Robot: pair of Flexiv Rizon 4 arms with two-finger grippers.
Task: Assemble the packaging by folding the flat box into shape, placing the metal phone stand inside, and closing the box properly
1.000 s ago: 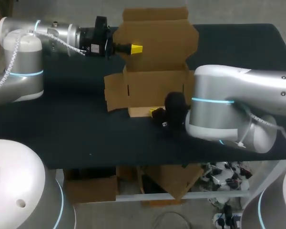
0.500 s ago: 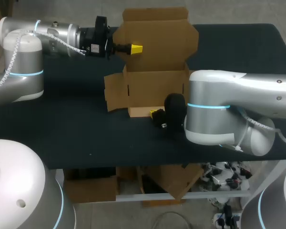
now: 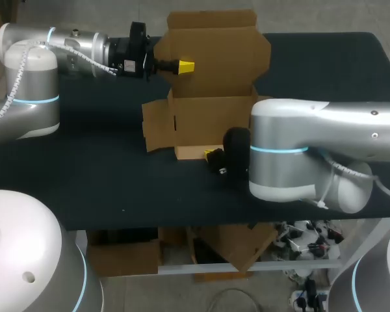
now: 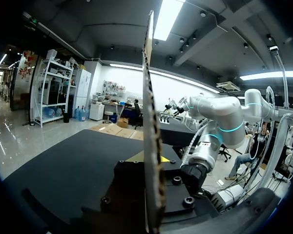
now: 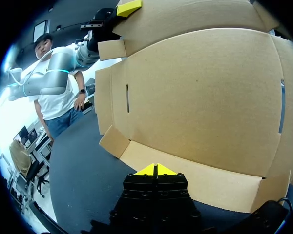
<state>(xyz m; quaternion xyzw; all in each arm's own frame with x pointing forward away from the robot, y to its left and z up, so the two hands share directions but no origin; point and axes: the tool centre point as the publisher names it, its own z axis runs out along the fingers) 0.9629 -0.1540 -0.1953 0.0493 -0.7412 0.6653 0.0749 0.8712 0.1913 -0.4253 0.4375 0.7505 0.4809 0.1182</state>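
Cardboard box [image 3: 214, 117] lies half-formed on the dark table [image 3: 84, 182]: its tall lid panel [image 3: 214, 49] stands up at the back and a side flap [image 3: 157, 127] is splayed outward. The left gripper [image 3: 185, 66] is clamped on the lid panel's side edge, one finger on each face, holding it upright. The right gripper [image 3: 212, 155] sits low on the near side of the box, its yellow tips pressed together with nothing between them. Straight ahead of those tips, the front flap [image 5: 185, 178] lies flat on the table. No metal phone stand shows in any view.

The step in hand looks like raising the walls, starting with that front flap. To do it well, the closed tips should probably slip under the flap's free edge near its middle and lift along the crease so the fold stays straight. Meanwhile the left grip should steady the box against sliding.

The head view gives the whole layout, but the right arm's bulk hides most of its fingers. The right wrist view shows the closed tips centred on the flap and a narrow slit [image 5: 127, 97] in the panel beyond them. The left wrist view shows the cardboard edge-on, running between its own fingers, which confirms the grip
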